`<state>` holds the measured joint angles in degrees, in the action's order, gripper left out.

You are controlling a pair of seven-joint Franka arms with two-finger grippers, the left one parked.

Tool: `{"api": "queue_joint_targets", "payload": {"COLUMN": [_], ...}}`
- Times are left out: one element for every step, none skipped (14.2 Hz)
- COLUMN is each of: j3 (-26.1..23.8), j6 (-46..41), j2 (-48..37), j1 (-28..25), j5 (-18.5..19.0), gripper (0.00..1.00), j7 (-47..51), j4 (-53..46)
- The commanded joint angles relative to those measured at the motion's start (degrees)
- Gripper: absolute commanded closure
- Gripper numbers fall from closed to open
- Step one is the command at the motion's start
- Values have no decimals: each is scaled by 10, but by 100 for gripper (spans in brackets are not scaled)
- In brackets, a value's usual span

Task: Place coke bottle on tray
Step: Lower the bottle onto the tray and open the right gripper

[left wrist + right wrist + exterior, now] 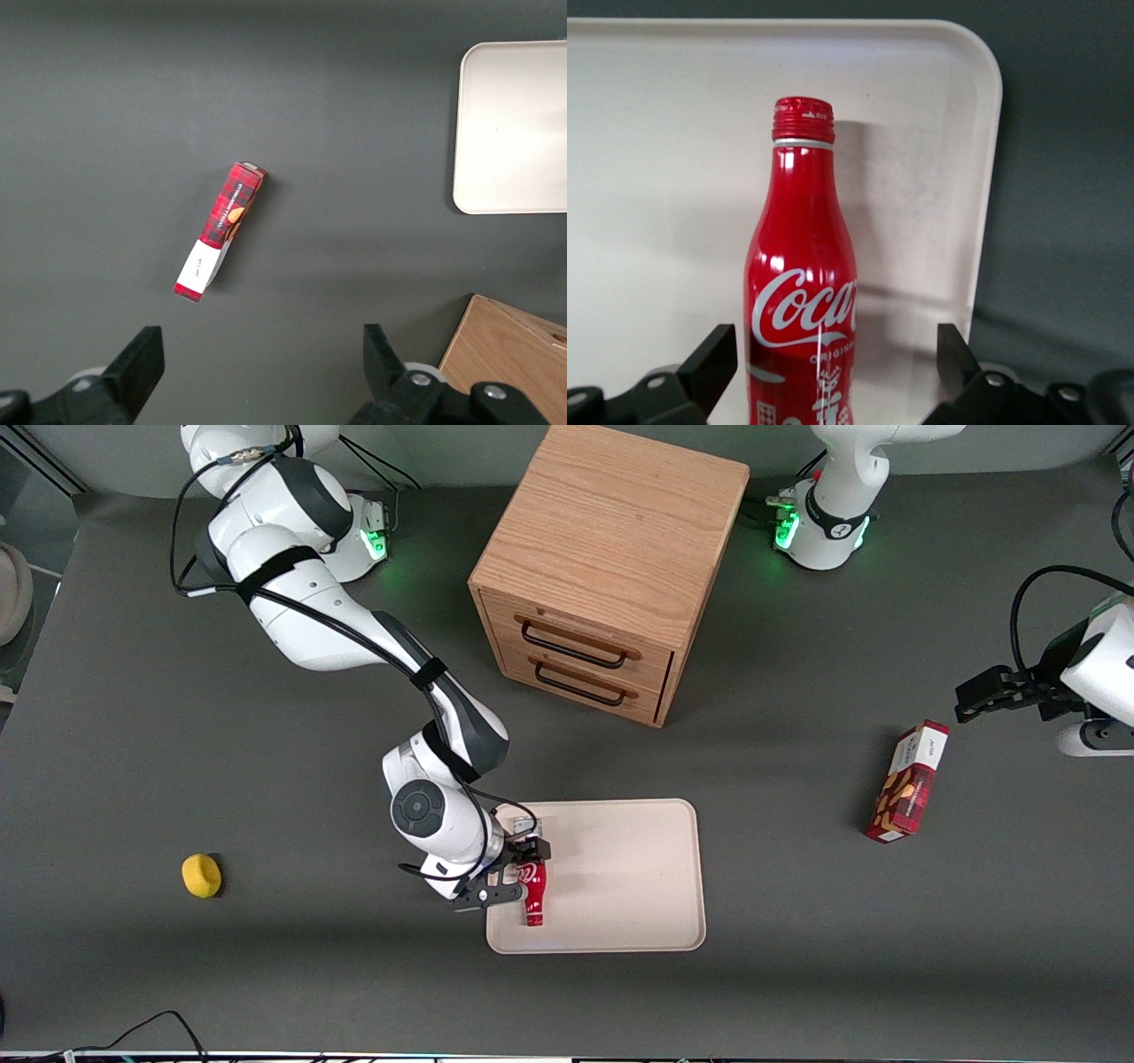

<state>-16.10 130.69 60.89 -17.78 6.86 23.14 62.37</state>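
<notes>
The coke bottle point(534, 895) is slim and red with white script. It lies on the cream-beige tray point(620, 868), near the tray's edge toward the working arm, with its red cap pointing toward the front camera. My right gripper point(514, 871) is low over the bottle's body and open, one finger on each side. In the right wrist view the bottle point(802, 292) lies on the tray point(656, 133) between the gripper point(835, 354) fingers point(713, 363), with a gap on each side.
A wooden two-drawer cabinet point(602, 576) stands farther from the front camera than the tray. A red snack box point(908, 784) lies toward the parked arm's end, also in the left wrist view point(219, 232). A yellow object point(202, 875) lies toward the working arm's end.
</notes>
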Motion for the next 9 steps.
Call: {"api": "queue_joint_targets", "payload": {"j3": [1,1,1,1,1,1,1,1,1], "j6": [1,1,1,1,1,1,-2,-13,-46], "j2": [-3,-3,-3,-2,-2,-5,-15,-37,-62], "j1": [-3,-3,-3,-3,-3,-3,-1,4,6], "j5": [10,9,10,10,10,10,11,10,11], "gripper": [0,0,0,0,0,0,0,0,0], "j7": [4,4,4,4,4,4,4,4,5], "j4": [-3,-3,-3,-3,-3,-3,-3,6,15]}}
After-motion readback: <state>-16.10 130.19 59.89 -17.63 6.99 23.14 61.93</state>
